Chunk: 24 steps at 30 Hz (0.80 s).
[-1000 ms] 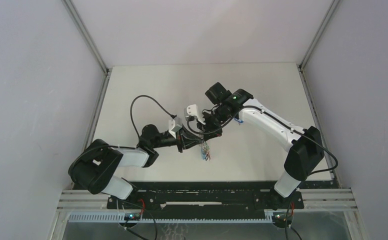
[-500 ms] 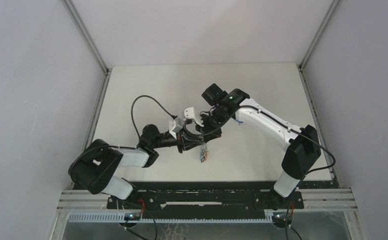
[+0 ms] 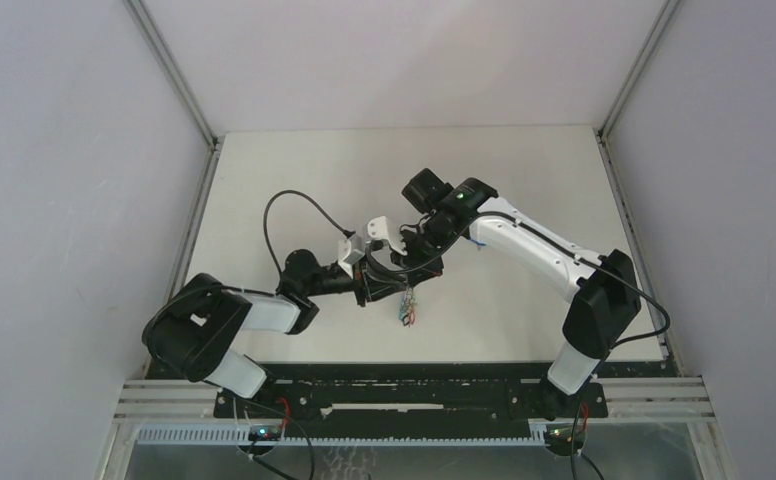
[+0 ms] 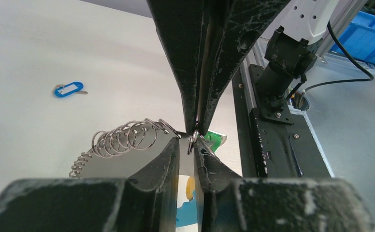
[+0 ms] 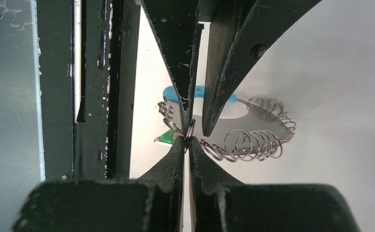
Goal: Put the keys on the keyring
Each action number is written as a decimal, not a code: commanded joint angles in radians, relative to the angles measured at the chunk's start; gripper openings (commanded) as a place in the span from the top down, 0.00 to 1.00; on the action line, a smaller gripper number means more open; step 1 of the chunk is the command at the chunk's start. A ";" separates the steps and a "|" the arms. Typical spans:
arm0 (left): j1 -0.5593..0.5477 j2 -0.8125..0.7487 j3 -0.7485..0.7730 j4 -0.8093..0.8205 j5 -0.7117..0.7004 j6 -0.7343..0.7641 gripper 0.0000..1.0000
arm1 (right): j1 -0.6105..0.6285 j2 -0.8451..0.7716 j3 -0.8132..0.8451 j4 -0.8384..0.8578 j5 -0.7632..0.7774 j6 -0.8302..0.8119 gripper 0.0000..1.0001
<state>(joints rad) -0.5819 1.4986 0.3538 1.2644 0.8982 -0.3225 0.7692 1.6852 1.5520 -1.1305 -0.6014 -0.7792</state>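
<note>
We are holding the large thin grey metal keyring (image 4: 127,137), with its light-blue sleeve (image 5: 172,93) and fringe of silver links, up between both claws over the bench (image 3: 294,160), tiny colour-tagged keys (image 3: 407,310) hanging beneath. Our right claw (image 5: 186,144) is pinching together on one small silver link (image 4: 191,142). Our left claw (image 4: 187,149) is showing a narrow gap around it, and we cannot tell its grip. We are apparently mid-threading, and the next move is closing our left claw and letting go with our right. A blue-tagged key (image 4: 69,90) is lying loose on the pale bench between plain grey walls.

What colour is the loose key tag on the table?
Blue plastic key tag; left wrist view shows it best.
</note>
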 commanded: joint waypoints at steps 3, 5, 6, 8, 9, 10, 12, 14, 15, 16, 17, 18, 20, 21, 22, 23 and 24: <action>-0.008 0.011 0.048 0.104 0.035 -0.025 0.94 | 0.019 0.010 0.054 0.028 0.003 -0.022 1.00; -0.008 0.012 0.049 0.102 0.037 -0.024 1.00 | 0.018 0.001 0.050 0.037 0.007 -0.020 1.00; -0.007 0.009 0.047 0.106 0.030 -0.024 1.00 | 0.017 -0.007 0.046 0.044 0.012 -0.014 1.00; -0.008 -0.005 0.030 0.111 -0.007 -0.018 1.00 | 0.013 -0.030 0.029 0.070 0.028 0.019 0.96; -0.008 -0.011 0.023 0.111 -0.022 -0.015 1.00 | 0.008 -0.048 0.016 0.086 0.035 0.036 0.93; -0.006 -0.018 0.016 0.111 -0.039 -0.011 1.00 | 0.000 -0.076 -0.004 0.114 0.038 0.056 0.86; -0.006 -0.030 0.004 0.119 -0.072 -0.010 1.00 | -0.015 -0.126 -0.050 0.168 0.042 0.110 0.79; -0.005 -0.038 -0.006 0.122 -0.102 -0.005 1.00 | -0.032 -0.179 -0.101 0.224 0.034 0.174 0.76; -0.006 -0.040 -0.008 0.124 -0.113 -0.006 1.00 | -0.045 -0.205 -0.128 0.258 0.023 0.209 0.76; -0.006 -0.043 -0.010 0.127 -0.121 -0.006 1.00 | -0.060 -0.228 -0.155 0.298 0.011 0.260 0.75; -0.006 -0.044 -0.013 0.132 -0.129 -0.008 1.00 | -0.078 -0.251 -0.191 0.339 0.000 0.318 0.75; -0.006 -0.045 -0.014 0.133 -0.136 -0.008 1.00 | -0.100 -0.270 -0.211 0.390 -0.005 0.398 0.75; -0.006 -0.046 -0.018 0.140 -0.150 -0.011 1.00 | -0.149 -0.304 -0.271 0.472 -0.031 0.544 0.70; -0.006 -0.048 -0.021 0.143 -0.158 -0.012 1.00 | -0.173 -0.317 -0.293 0.501 -0.065 0.602 0.60; -0.006 -0.048 -0.023 0.144 -0.165 -0.011 1.00 | -0.196 -0.330 -0.312 0.531 -0.127 0.651 0.45; -0.006 -0.049 -0.026 0.144 -0.171 -0.010 1.00 | -0.214 -0.340 -0.345 0.565 -0.177 0.697 0.36; -0.006 -0.049 -0.027 0.146 -0.178 -0.011 1.00 | -0.222 -0.349 -0.363 0.582 -0.217 0.716 0.31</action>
<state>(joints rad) -0.5861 1.4864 0.3508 1.3231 0.7757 -0.3309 0.5941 1.3796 1.2488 -0.7368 -0.6510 -0.3180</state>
